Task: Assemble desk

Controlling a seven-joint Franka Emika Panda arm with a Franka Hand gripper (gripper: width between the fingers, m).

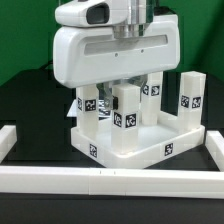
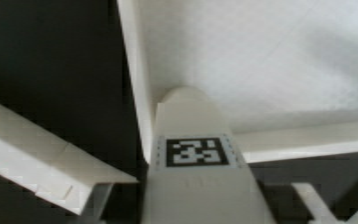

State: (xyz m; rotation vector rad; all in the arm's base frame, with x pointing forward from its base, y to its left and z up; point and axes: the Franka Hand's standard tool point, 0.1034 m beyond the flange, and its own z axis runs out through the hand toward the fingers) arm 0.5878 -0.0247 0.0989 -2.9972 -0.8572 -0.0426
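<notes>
The white tabletop (image 1: 150,150) lies with its raised rims up, and several white legs with square markers stand in it. My gripper (image 1: 125,88) hangs straight over the middle leg (image 1: 125,108). In the wrist view that leg (image 2: 197,185) rises from a corner of the tabletop (image 2: 265,60) and runs between my fingers, its marker facing the camera. My gripper (image 2: 202,215) straddles it. One fingertip (image 2: 313,205) shows beside the leg with a thin dark strip between them; the other is not clear. Whether the pads touch the leg does not show.
White border rails (image 1: 100,181) frame the black table at the front and at both sides of the exterior view. Other legs stand at the exterior view's left (image 1: 88,102) and right (image 1: 190,95). A rail (image 2: 51,165) lies close to the tabletop's corner.
</notes>
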